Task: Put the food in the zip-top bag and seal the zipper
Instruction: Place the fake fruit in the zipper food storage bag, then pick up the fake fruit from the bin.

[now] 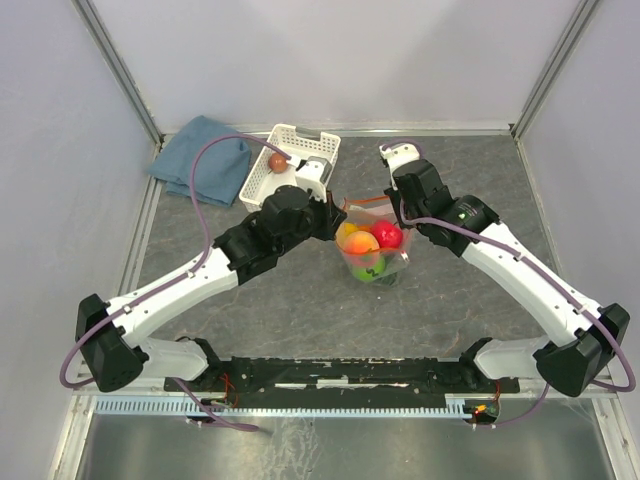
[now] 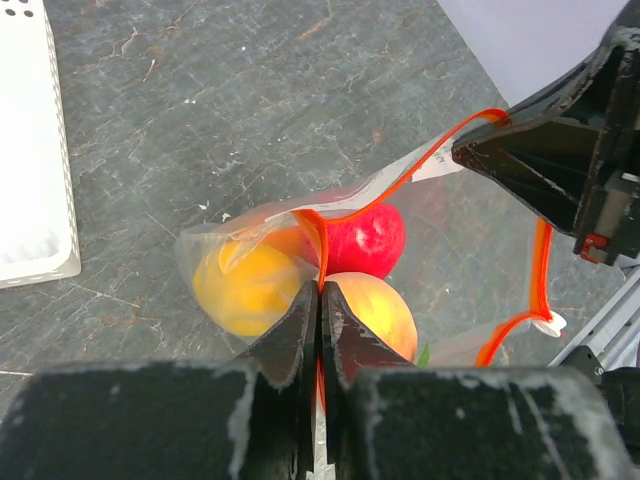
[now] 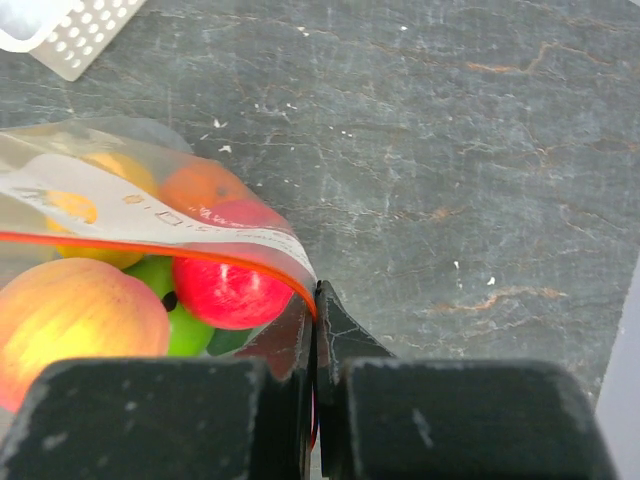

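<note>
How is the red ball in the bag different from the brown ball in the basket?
The red ball is bright red; the brown ball is dull brown. The red ball sits inside the bag among other fruits; the brown ball lies in the basket, outside the bag. Both are small and round.

This is a robotics lab cell: pale panels (image 1: 350, 50) on metal posts (image 1: 120, 70) close in behind and beside the two robot arms (image 1: 200, 275). Beneath them lies a grey stone-look table (image 1: 300, 310), with a black mounting rail (image 1: 350, 375) at their bases and purple cables (image 1: 205, 200) along them.
</note>
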